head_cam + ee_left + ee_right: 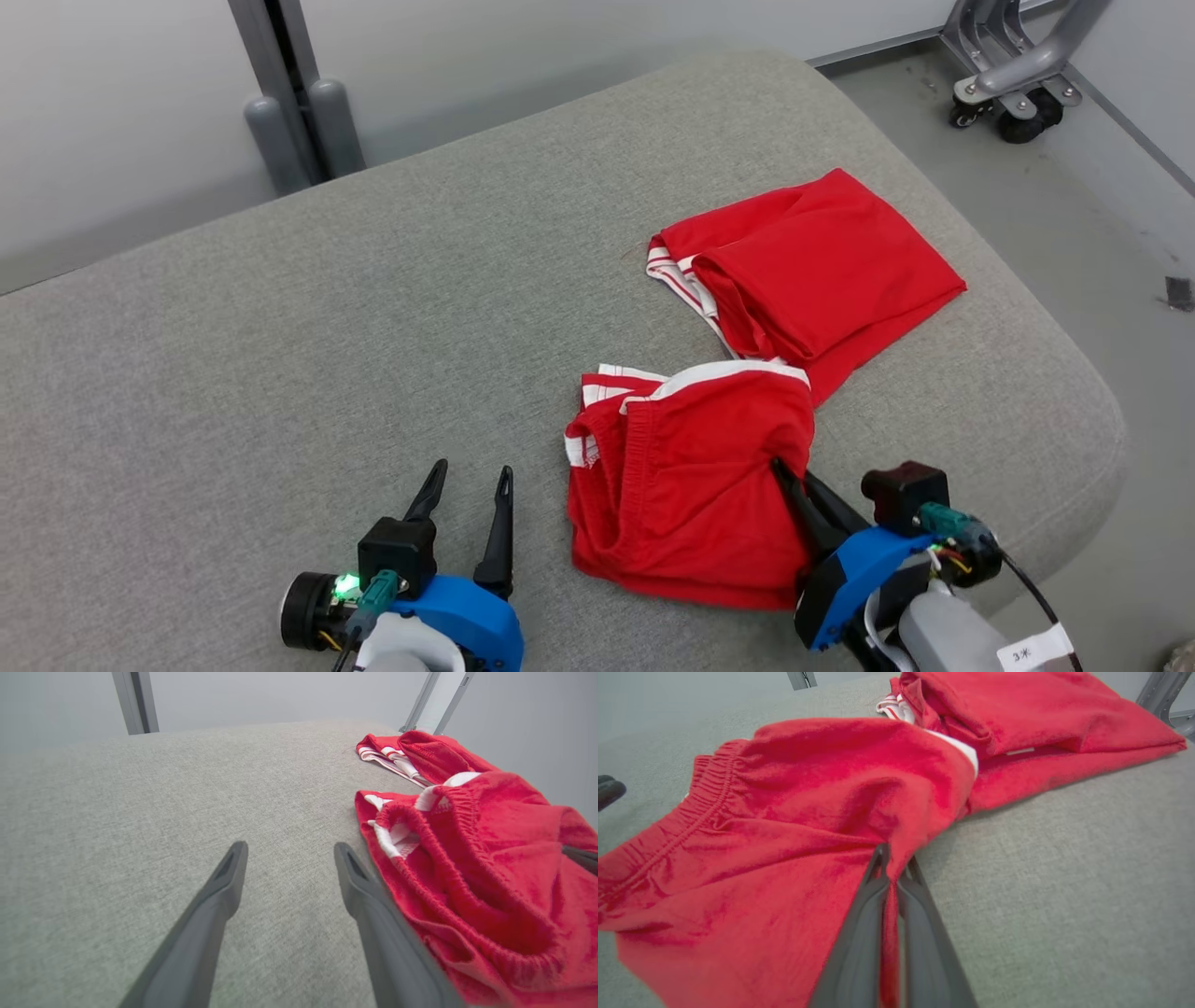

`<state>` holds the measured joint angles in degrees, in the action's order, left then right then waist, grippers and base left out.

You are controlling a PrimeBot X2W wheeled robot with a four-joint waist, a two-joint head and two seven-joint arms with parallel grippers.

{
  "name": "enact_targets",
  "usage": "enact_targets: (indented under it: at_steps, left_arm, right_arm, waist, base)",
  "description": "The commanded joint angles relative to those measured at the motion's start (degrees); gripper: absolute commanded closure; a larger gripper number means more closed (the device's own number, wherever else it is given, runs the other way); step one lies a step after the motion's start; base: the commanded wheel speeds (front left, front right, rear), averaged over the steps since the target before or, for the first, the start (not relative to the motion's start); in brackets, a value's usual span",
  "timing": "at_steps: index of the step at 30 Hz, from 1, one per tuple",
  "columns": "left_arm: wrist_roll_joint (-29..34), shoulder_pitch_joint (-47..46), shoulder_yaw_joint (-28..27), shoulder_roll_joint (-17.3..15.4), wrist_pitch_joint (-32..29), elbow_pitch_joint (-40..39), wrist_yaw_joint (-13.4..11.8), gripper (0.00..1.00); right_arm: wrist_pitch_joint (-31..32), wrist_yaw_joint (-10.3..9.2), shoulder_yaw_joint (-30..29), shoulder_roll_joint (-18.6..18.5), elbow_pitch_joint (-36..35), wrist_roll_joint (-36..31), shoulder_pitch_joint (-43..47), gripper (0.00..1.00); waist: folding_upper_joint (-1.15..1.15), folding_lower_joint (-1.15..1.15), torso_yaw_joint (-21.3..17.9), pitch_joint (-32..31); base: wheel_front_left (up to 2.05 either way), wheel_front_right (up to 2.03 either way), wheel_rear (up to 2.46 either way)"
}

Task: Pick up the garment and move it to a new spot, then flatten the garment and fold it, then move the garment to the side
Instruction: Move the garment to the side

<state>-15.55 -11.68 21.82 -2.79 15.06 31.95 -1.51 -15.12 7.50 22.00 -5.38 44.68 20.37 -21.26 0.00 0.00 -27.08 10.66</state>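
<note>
The garment (738,392) is a pair of red shorts with white stripes, lying folded on the grey cushioned surface (327,327). Its waistband runs along its left side and another folded red garment lies toward the far right. My right gripper (782,469) is shut on the garment's right edge (896,858), a fold of red cloth pinched between the two fingers. My left gripper (467,478) stands open just left of the garment (467,858), low over the cushion, with nothing between its fingers (224,877).
The cushion's right edge (1074,373) curves down to a grey floor. A wheeled metal base (1013,84) stands at the far right. Grey posts (289,112) rise against the wall behind the cushion. Bare cushion spreads to the left.
</note>
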Motion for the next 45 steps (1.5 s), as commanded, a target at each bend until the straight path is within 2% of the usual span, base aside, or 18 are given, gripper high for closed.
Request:
enact_targets:
  at_steps: [1, 5, 14, 23, 30, 31, 32, 33, 40, 45]
  left_arm:
    - [0.0, -0.6, 0.0, -0.2, 0.1, 0.3, -0.3, 0.00]
    - [0.3, -0.6, -0.1, -0.1, 0.1, 0.9, -0.2, 0.00]
    - [1.0, -1.5, -0.2, -0.2, 0.1, 1.5, 0.0, 0.00]
    - [1.5, -1.8, -0.5, -0.5, 0.0, 2.0, 0.0, 0.00]
    - [2.1, -2.3, -0.5, -0.7, 0.0, 2.5, 0.1, 0.00]
    - [2.2, -2.4, -0.5, -0.7, 0.0, 2.5, 0.0, 0.00]
    - [2.2, -2.5, -0.6, -0.8, 0.0, 2.5, 0.0, 0.00]
    - [2.3, -2.7, -0.6, -0.8, 0.0, 2.6, -0.1, 0.00]
    - [2.3, -2.1, -1.7, -0.8, -0.1, 3.0, -0.7, 0.00]
    - [2.5, -1.5, -4.5, -0.7, 0.0, 1.6, -2.0, 0.00]
  right_arm:
    - [0.0, -0.02, 0.6, -0.8, -0.6, -0.3, -1.6, 1.00]
    - [0.0, -0.03, 3.7, -3.8, -1.4, -1.2, -6.2, 1.00]
    - [1.1, -0.03, 8.7, -14.9, 3.9, -1.3, -20.5, 1.00]
    - [0.6, -0.03, 12.5, -20.4, 7.5, 0.7, -28.8, 1.00]
    - [2.3, -0.03, 14.3, -24.9, 15.8, -1.0, -31.1, 1.00]
    - [2.1, -0.03, 13.8, -25.3, 17.2, -1.3, -31.5, 0.91]
    - [2.0, -0.03, 13.1, -25.8, 18.8, -1.3, -31.9, 0.58]
    - [1.8, -0.04, 12.3, -25.8, 20.3, -1.2, -31.9, 0.00]
    - [0.1, -0.03, 5.1, -23.5, 25.2, -3.5, -33.3, 0.00]
    - [0.0, -0.03, -3.4, -19.6, 14.8, -6.5, -28.9, 0.00]
  waist:
    - [0.00, 0.00, 0.7, 0.6]
    - [0.00, 0.00, 2.1, 1.7]
    - [0.00, 0.00, 5.9, 3.8]
    - [0.00, 0.00, 8.8, 5.4]
    - [0.00, 0.00, 10.5, 6.4]
    - [0.00, 0.00, 10.7, 6.5]
    - [0.00, 0.00, 10.9, 6.7]
    - [0.00, 0.00, 11.1, 6.8]
    - [0.00, 0.00, 11.6, 6.5]
    - [0.00, 0.00, 11.6, 5.8]
  base:
    - [0.00, 0.00, 0.00]
    - [0.00, 0.00, 0.00]
    - [0.00, 0.00, 0.00]
    - [0.00, 0.00, 0.00]
    - [0.00, 0.00, 0.00]
    - [0.00, 0.00, 0.00]
    - [0.00, 0.00, 0.00]
    - [0.00, 0.00, 0.00]
    - [0.00, 0.00, 0.00]
    - [0.00, 0.00, 0.00]
